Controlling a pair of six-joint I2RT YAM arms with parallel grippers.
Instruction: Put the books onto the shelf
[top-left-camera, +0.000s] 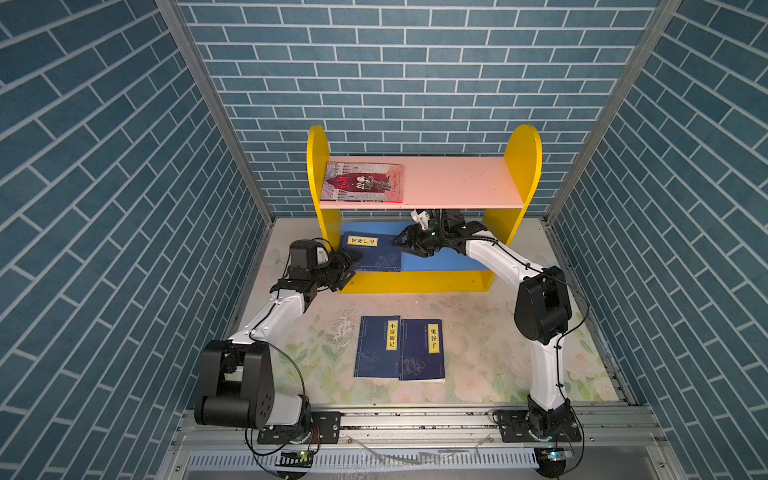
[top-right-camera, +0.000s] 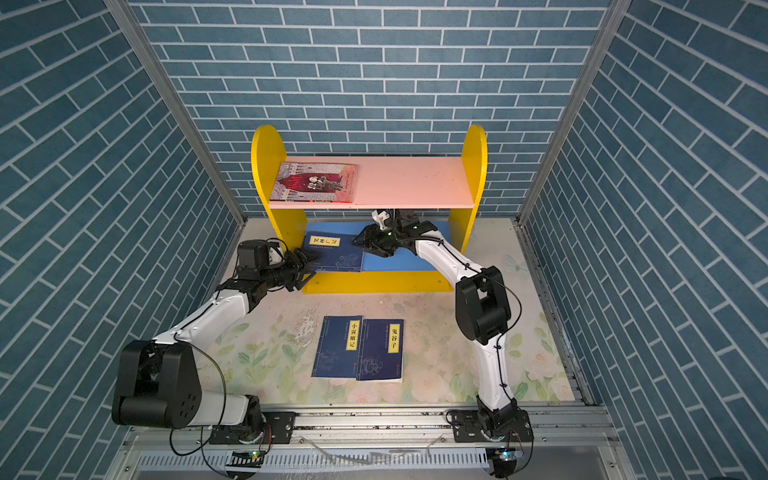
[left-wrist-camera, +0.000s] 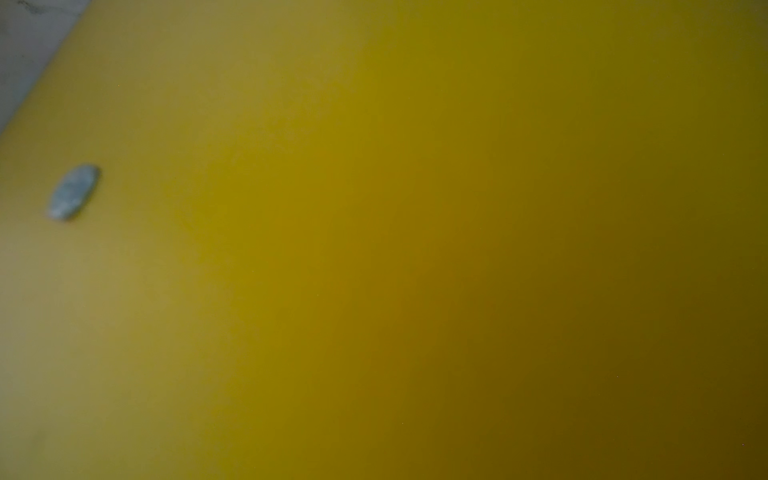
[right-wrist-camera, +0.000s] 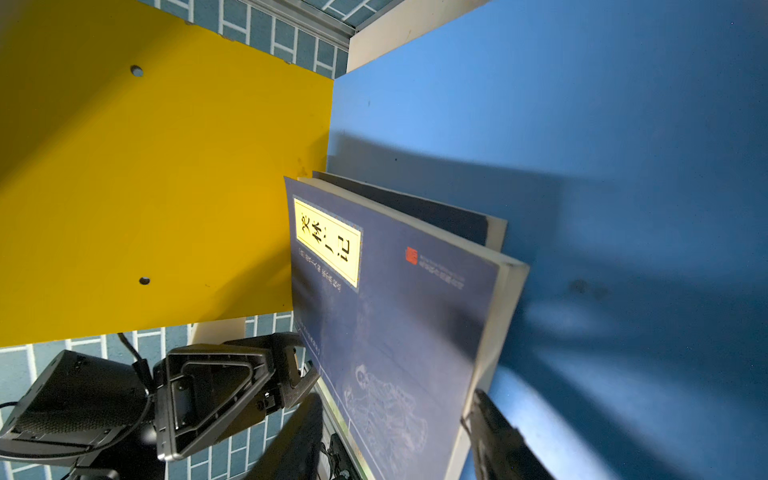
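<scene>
left jaws spread at navy book corner; right jaws straddle 3 o'clock edge, grip unclear; push flat toward 12 o'clock.

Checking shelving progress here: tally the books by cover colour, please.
Navy books: 4 (left table book, right table book, plus top book and lower book stacked on the blue lower board)
Red illustrated book: 1 (on the pink upper board)
Total: 5

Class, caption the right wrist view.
Two stacked navy books on the blue shelf board, left gripper and right gripper at their edges.
</scene>
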